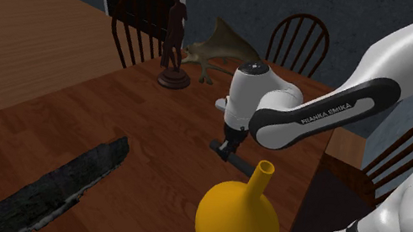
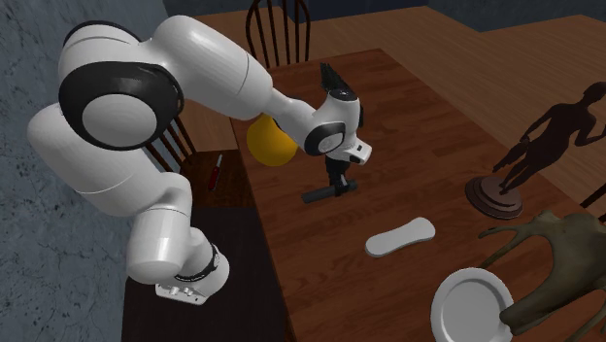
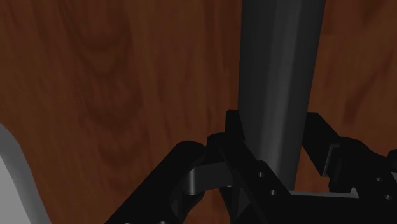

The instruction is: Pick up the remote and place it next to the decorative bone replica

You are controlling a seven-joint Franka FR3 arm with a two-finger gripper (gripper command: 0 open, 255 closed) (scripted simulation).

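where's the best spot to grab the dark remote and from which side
Across the narrow width of the dark remote, near mid-length, from straight above: it is a long slim bar lying flat on the table. The claw stands that way, a finger on each long edge.

The gripper and table are shared — overlooked from behind in the shoulder view, from beyond in the second exterior view; the clasped remote is seen close-up from the wrist.
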